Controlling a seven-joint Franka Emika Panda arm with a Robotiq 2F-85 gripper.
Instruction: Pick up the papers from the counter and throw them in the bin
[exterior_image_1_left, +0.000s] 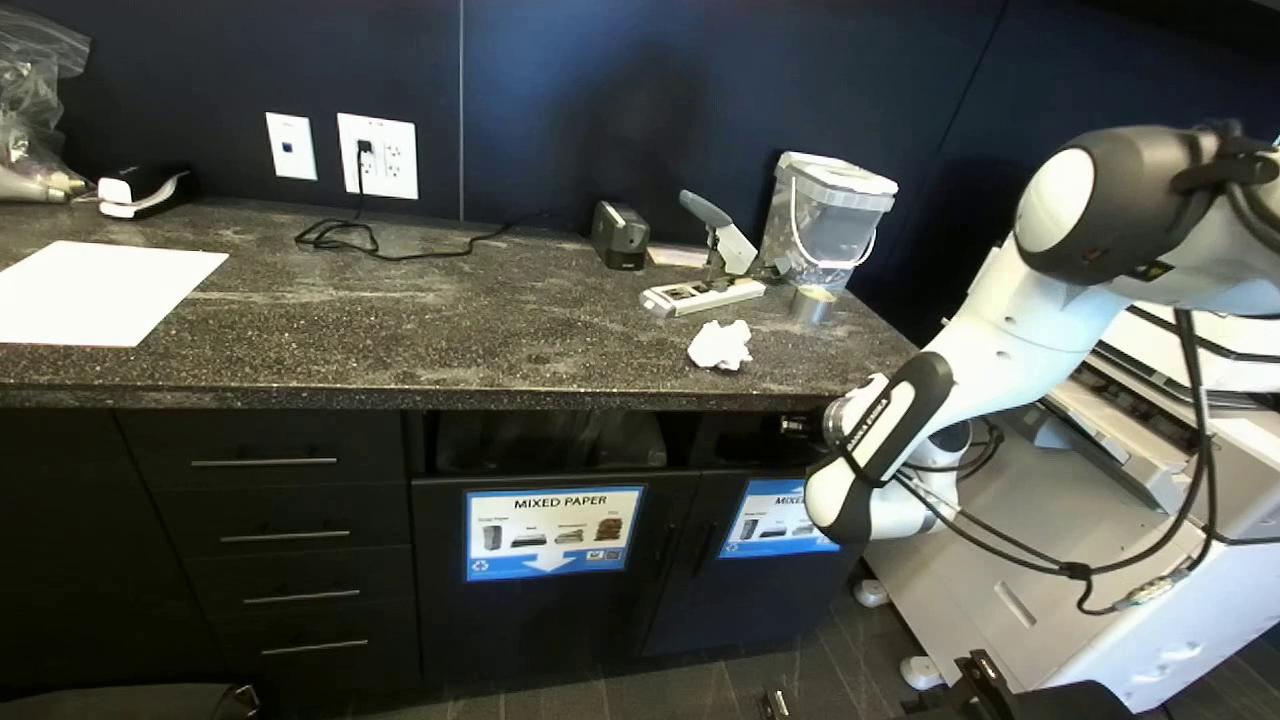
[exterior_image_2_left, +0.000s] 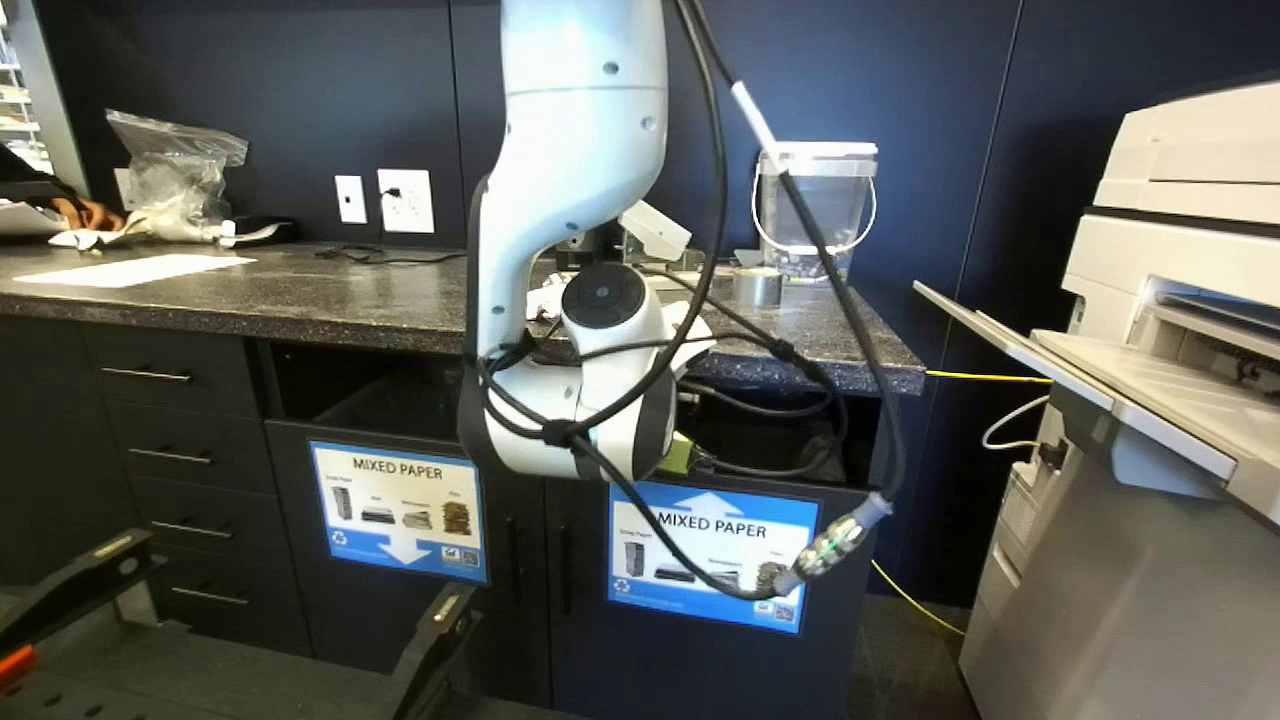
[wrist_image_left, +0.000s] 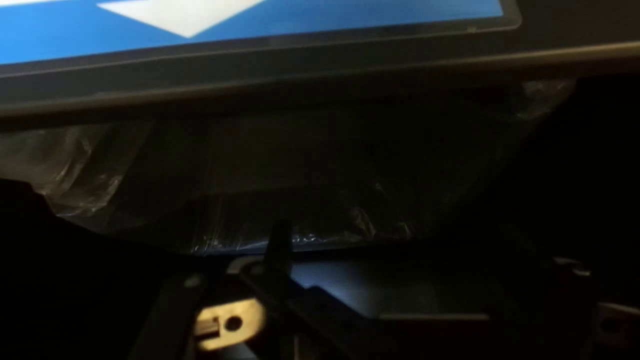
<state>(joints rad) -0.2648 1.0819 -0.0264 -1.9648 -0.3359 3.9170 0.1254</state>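
Observation:
A crumpled white paper wad (exterior_image_1_left: 720, 345) lies on the speckled dark counter (exterior_image_1_left: 450, 310), near its front edge. Part of this wad (exterior_image_2_left: 546, 298) shows behind the arm in an exterior view. My gripper (wrist_image_left: 397, 240) reaches below the countertop into the dark slot over the right-hand mixed-paper door. The plastic liner of the bin (wrist_image_left: 82, 170) hangs there in the wrist view. One dark finger (wrist_image_left: 281, 242) stands out at the left; its partner is mostly lost in shadow far to the right. The jaws look wide apart, and no paper shows between them.
A stapler (exterior_image_1_left: 705, 295), a pencil sharpener (exterior_image_1_left: 620, 237), a metal tin (exterior_image_1_left: 812, 304) and a clear bucket (exterior_image_1_left: 825, 225) stand behind the wad. A flat white sheet (exterior_image_1_left: 100, 290) lies at the left. A printer (exterior_image_2_left: 1180, 330) stands right of the cabinets. The counter edge overhangs my gripper.

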